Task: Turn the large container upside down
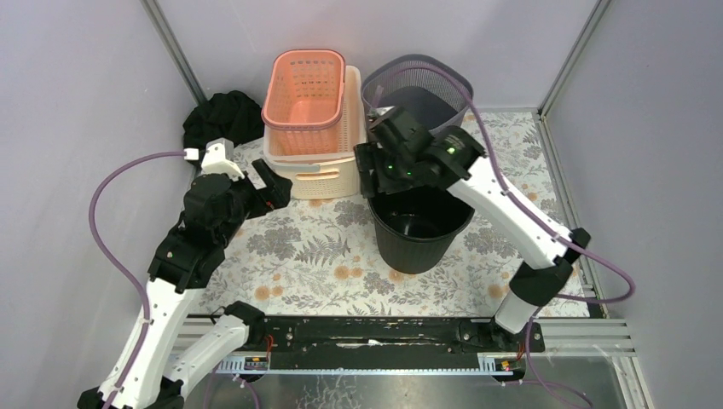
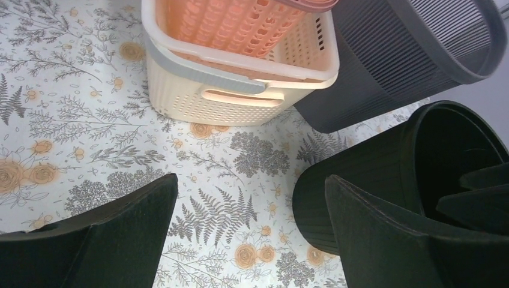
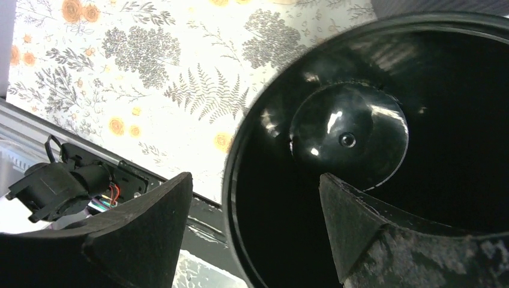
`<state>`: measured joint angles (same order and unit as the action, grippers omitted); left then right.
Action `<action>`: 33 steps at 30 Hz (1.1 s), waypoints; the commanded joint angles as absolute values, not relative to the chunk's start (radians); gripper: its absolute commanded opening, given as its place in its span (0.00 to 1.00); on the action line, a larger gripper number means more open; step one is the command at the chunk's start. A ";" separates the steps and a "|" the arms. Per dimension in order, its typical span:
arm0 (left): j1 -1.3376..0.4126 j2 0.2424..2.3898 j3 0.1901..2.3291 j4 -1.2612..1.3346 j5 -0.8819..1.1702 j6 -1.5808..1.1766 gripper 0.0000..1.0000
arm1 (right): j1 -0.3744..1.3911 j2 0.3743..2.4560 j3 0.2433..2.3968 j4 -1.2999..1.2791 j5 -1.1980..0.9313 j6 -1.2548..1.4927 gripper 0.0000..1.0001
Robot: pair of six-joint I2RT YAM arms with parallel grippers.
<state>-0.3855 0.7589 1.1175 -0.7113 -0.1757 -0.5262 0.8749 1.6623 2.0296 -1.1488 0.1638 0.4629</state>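
A flowered surface point(image 1: 298, 247) is covering the whole work area. The black bin point(image 1: 418, 239) is standing upright on it, right of centre, with its mouth facing up and its shiny floor showing inside. Just behind it, at the far edge, a grey ribbed bin point(image 1: 426, 89) is also sitting mouth up. To the left of the grey bin and just beside it, a cream basket point(image 1: 315, 166) is resting on the surface, and a pink basket point(image 1: 304, 89) is sitting inside it, rising above its rim. A heap of dark cloth point(image 1: 222, 115) is lying in the far left corner, near the cream basket.

The right gripper point(image 3: 255, 180) is hanging over the left side of the black bin's rim with its fingers spread wide. One finger is hanging outside the wall and the other inside the mouth, so the rim is passing between them. Neither finger seems to be pressing on the rim, though the wrist view is too dark there to be sure.

The left gripper point(image 2: 252, 178) is hovering above the surface to the left of the black bin and nearer than the cream basket, fully spread and carrying nothing.
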 commanded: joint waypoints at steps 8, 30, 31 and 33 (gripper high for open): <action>-0.387 0.747 1.102 -0.736 -0.215 -0.508 1.00 | 0.973 1.852 2.152 -1.232 0.325 0.582 0.74; -0.387 0.752 1.166 -0.794 -0.216 -0.511 1.00 | 0.971 1.764 2.282 -1.139 0.173 0.565 0.00; -0.386 0.754 1.182 -0.810 -0.218 -0.514 1.00 | 0.967 1.720 2.250 -1.096 0.155 0.574 0.00; -0.386 0.760 1.216 -0.824 -0.204 -0.520 1.00 | 0.951 1.587 2.095 -0.953 0.107 0.602 0.00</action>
